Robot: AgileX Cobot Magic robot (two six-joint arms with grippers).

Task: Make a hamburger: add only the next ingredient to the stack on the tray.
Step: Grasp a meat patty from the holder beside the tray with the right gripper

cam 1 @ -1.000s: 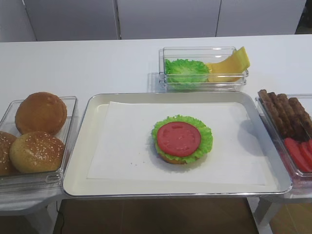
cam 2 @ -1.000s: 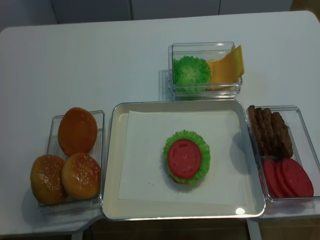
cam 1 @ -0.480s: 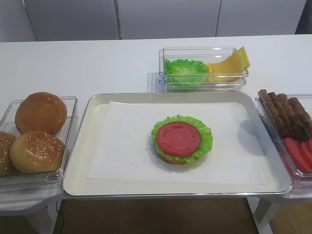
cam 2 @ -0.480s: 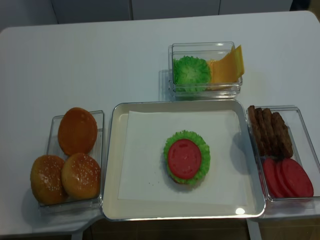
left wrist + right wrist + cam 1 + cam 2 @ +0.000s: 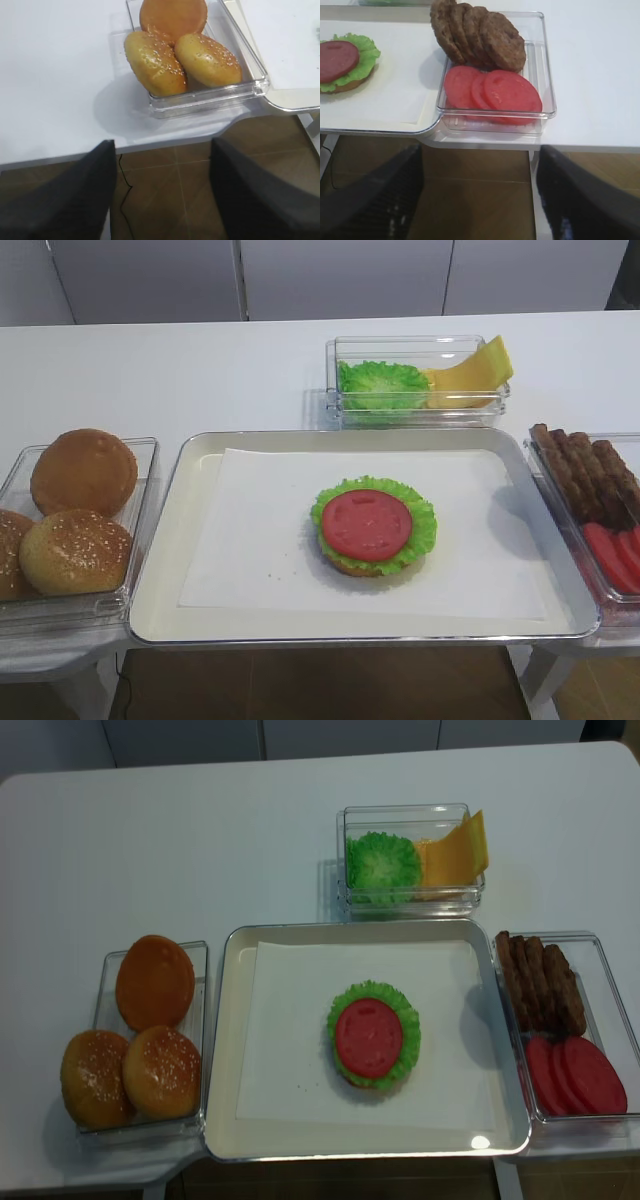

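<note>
The stack (image 5: pixel 372 525) of bun base, green lettuce and a red tomato slice sits mid-tray (image 5: pixel 372 1038) on the white paper of the metal tray (image 5: pixel 160 570). Dark-brown meat patties (image 5: pixel 480 35) stand on edge in a clear box right of the tray (image 5: pixel 540 982). My right gripper (image 5: pixel 480 165) hangs open over the floor, in front of the table edge below that box, with nothing between its fingers. My left gripper (image 5: pixel 162 150) is likewise open and empty, in front of the table edge near the buns. Neither gripper shows in the high views.
Red tomato slices (image 5: pixel 490 92) lie in the same box as the patties. A clear box of whole buns (image 5: pixel 185 55) stands left of the tray. Behind the tray a clear box (image 5: pixel 420 380) holds loose lettuce and yellow cheese.
</note>
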